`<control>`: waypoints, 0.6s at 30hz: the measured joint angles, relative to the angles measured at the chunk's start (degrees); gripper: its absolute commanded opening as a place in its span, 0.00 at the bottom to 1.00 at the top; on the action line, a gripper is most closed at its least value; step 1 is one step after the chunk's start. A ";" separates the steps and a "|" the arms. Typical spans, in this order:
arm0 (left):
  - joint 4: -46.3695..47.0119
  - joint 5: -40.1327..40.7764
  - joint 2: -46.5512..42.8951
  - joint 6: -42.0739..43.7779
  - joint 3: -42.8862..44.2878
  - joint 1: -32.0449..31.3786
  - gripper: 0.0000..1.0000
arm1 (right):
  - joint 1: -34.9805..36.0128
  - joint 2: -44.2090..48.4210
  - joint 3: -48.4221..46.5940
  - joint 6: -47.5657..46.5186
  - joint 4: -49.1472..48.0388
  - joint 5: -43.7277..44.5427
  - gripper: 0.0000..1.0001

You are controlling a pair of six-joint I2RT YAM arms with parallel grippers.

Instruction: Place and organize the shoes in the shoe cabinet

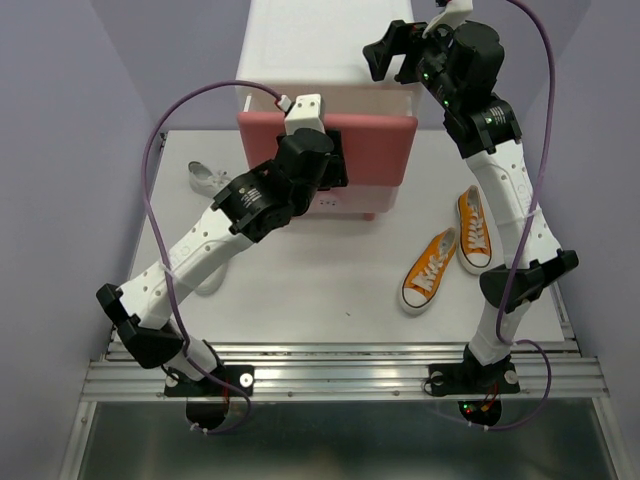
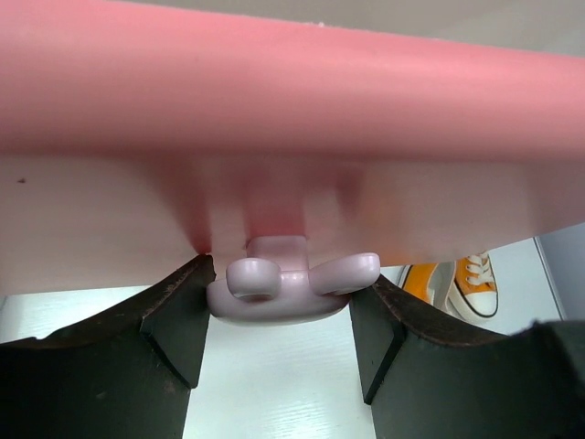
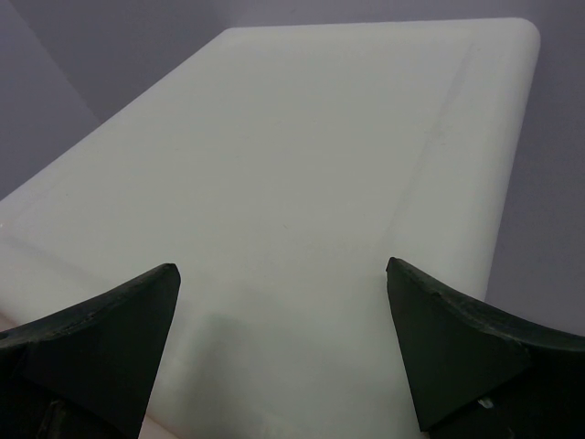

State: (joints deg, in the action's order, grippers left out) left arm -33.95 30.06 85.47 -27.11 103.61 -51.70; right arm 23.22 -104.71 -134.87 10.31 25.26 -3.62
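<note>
the left pincer (image 2: pixel 285 302) pinches the bunny-shaped knob (image 2: pixel 274 279), with one dark finger touching each side. the knob sits on a pale pink front just beneath the darker pink drawer front (image 1: pixel 385 150), which juts out from the shoe cabinet (image 1: pixel 320 40). the right pincer (image 3: pixel 283 357) hangs spread wide over the cabinet's white top. the nearer orange shoe (image 1: pixel 430 270) and the farther orange shoe (image 1: pixel 473 230) lie on the surface (image 1: pixel 300 290) right of the cabinet, well apart from both pincers. a white shoe (image 1: pixel 205 178) lies to its left.
</note>
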 measured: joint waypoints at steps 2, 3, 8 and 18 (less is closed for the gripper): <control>-1.03 1.16 -0.37 -0.96 0.00 -0.96 0.00 | 0.00 0.02 0.00 0.00 -0.04 0.02 1.00; -1.64 1.84 -0.48 -1.57 0.00 -1.57 0.00 | 0.00 0.02 0.02 0.00 -0.07 0.04 1.00; -5.75 6.73 -1.73 -5.62 -0.02 -6.51 0.00 | 0.00 0.02 0.28 -0.09 -0.42 0.57 1.00; -14.40 12.37 -5.75 -16.26 -2.14 -16.24 0.00 | 0.02 0.42 1.86 -0.70 -2.10 1.46 1.00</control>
State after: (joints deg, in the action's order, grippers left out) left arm -48.36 42.44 79.72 -43.38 101.47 -67.94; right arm 23.24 -104.29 -133.01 9.61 23.16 -2.15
